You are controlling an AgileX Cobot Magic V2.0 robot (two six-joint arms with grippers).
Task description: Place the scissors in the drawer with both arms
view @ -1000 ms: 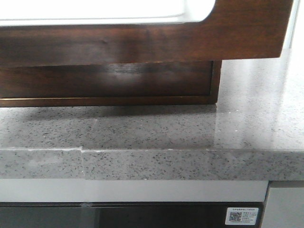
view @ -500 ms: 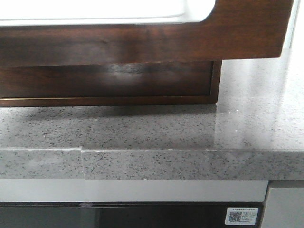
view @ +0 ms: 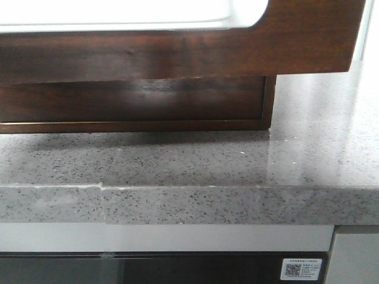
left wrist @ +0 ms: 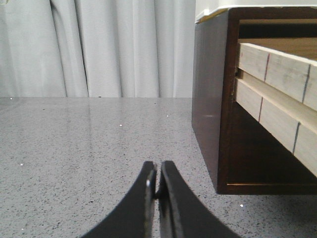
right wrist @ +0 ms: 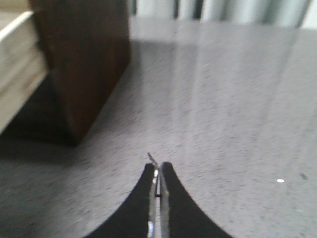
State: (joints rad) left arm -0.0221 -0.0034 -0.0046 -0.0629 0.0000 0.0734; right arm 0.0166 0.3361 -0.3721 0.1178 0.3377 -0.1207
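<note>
The drawer [view: 177,53] filled the upper part of the front view, pulled out over the grey counter [view: 195,160], while the left gripper [left wrist: 157,181] was closed and empty and the right gripper [right wrist: 157,181] pinched a thin metal sliver, likely the scissors [right wrist: 154,166], so placing them seemed left to do

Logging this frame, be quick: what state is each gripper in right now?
Left gripper: jaws shut, nothing visible between them.
Right gripper: jaws shut on a thin metal sliver, likely the scissors, though too little shows to be sure.
</note>
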